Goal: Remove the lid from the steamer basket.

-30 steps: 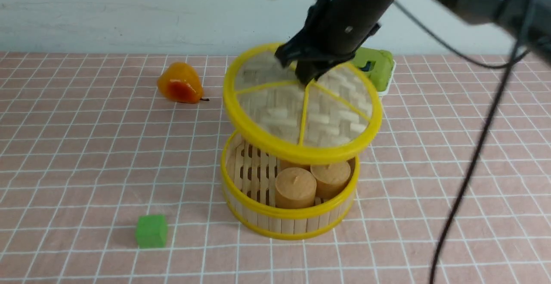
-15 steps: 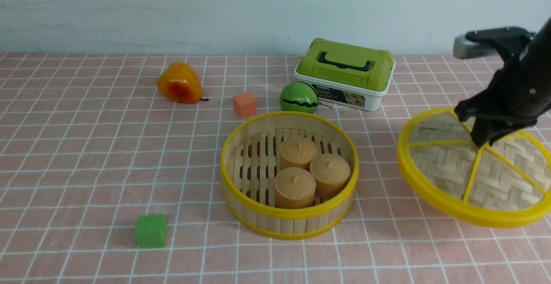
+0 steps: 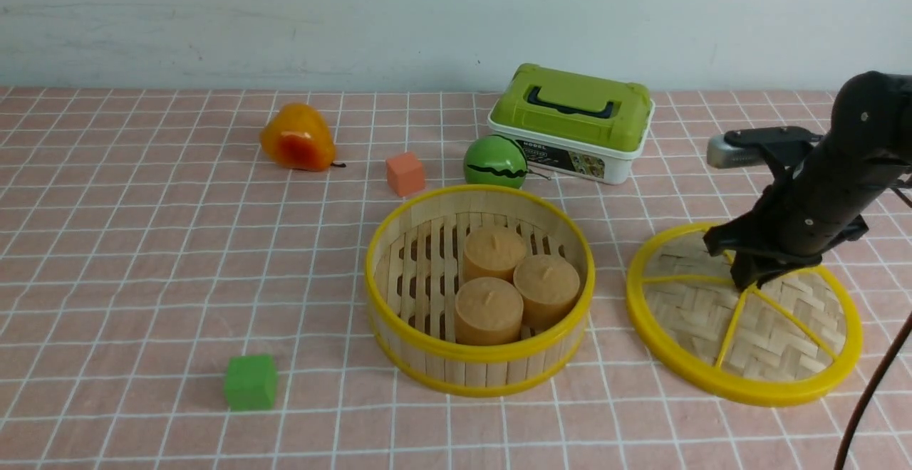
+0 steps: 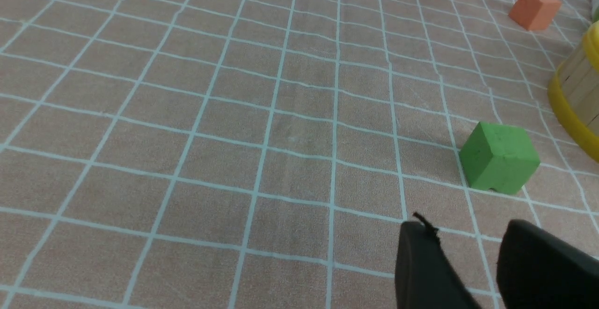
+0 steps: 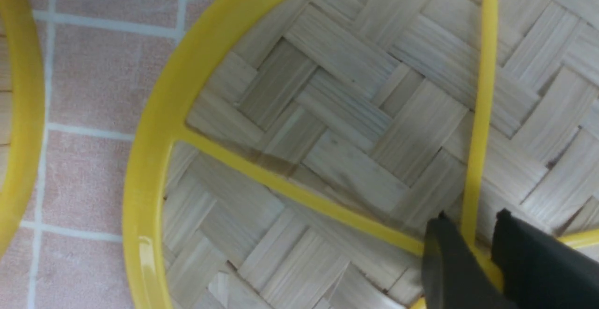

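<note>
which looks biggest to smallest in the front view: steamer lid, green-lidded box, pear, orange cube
1. steamer lid
2. green-lidded box
3. pear
4. orange cube
The steamer lid is also nearest the camera.

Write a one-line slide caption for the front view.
Right gripper holds the lid by its centre, beside the uncovered steamer basket.

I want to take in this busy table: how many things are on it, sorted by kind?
Cubes: 2
Fruits: 2
Cylinders: 3
Basket: 1
Lid: 1
Box: 1
Total: 10
</note>
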Tool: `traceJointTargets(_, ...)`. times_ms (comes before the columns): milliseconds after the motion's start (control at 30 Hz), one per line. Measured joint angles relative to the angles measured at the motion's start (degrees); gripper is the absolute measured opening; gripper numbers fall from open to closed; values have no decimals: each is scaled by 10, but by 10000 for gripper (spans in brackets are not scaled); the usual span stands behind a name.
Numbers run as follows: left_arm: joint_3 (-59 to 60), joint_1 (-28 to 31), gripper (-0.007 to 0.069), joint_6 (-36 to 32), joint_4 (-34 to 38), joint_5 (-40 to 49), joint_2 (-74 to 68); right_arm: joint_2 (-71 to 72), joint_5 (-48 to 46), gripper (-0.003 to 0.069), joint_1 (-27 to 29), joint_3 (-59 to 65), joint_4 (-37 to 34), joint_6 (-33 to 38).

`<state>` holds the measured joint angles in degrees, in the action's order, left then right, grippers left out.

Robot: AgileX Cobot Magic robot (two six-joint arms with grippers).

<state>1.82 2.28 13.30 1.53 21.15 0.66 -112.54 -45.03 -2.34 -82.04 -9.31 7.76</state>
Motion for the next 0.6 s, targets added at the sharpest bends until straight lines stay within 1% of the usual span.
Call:
traceJointTargets(33,0,0,239,0,0,0,0,0,0,132,0,-1,-1,0)
traceJointTargets(100,0,0,239,0,0,0,0,1,-9,221,1,-9,-3,0)
traceJointTargets(200,0,0,239,0,0,0,0,18,-45,329,1,-13,-9,0)
traceJointTargets(233,0,0,239,0,0,0,0,22,-48,337,1,-13,-10,0)
traceJointTargets(267,0,0,239,0,0,0,0,62,-78,401,0,-13,-17,1)
traceJointTargets(300,0,0,239,0,0,0,0,94,-82,419,0,-9,-23,2)
traceJointTargets(333,0,0,239,0,0,0,0,94,-83,423,0,-9,-23,3)
traceJointTargets(367,0,0,239,0,0,0,0,153,-82,439,0,3,-37,8)
traceJointTargets(400,0,0,239,0,0,0,0,183,-79,441,0,17,-45,12)
traceJointTargets(467,0,0,239,0,0,0,0,260,-68,419,0,57,-61,26)
traceJointTargets(533,0,0,239,0,0,0,0,335,-50,344,0,109,-64,37)
traceJointTargets(567,0,0,239,0,0,0,0,343,-49,323,0,114,-64,38)
traceJointTargets(600,0,0,239,0,0,0,0,393,-35,235,0,153,-64,42)
